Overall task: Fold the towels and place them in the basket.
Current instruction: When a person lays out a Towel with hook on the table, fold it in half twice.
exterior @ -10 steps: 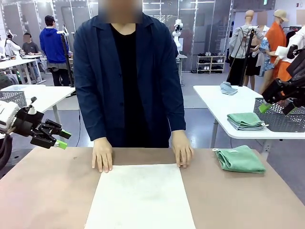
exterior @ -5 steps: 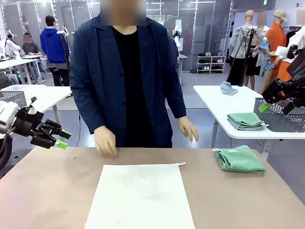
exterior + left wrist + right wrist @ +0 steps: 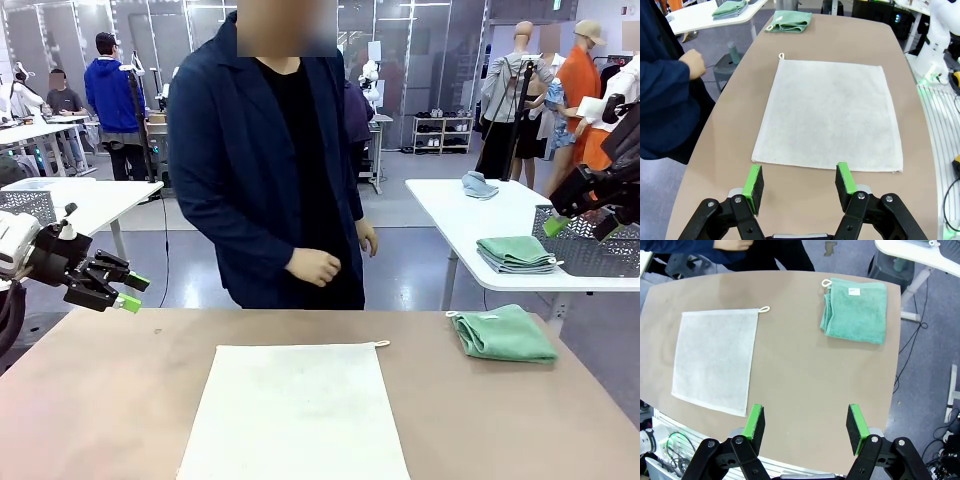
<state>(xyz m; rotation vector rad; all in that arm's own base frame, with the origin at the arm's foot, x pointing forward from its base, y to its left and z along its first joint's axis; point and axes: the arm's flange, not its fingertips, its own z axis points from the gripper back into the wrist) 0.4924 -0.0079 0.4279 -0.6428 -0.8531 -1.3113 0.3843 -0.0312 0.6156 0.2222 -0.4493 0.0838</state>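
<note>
Our left tool (image 3: 128,292) hangs in the air off the counter's (image 3: 120,400) left end, its jaws apart and holding nothing. From its wrist, the same tool (image 3: 799,174) looks along the counter. The white towel (image 3: 832,112) lies straight ahead of it, spread flat in a single layer. That towel's nearest edge shows just past the green pads (image 3: 754,182), and its small loop (image 3: 781,56) sits at the far corner on the person's side. Farther ahead of this tool lies the green towel (image 3: 789,22), folded into a thick packet, well apart from the white one.

Our right tool (image 3: 580,225) hangs high off the right end, its jaws also wide apart and empty. From its wrist, the tool (image 3: 806,416) looks down on the counter. The white towel (image 3: 715,360) lies ahead to its left and the green towel (image 3: 856,310) ahead to its right, with bare counter between them.

In the front view the white towel (image 3: 295,410) lies mid-counter and the green towel (image 3: 503,333) near the right edge. The basket (image 3: 590,258) shows just under the right tool, on a white side table. The person stands at the far side, one hand (image 3: 315,266) held at the waist, off the counter.
</note>
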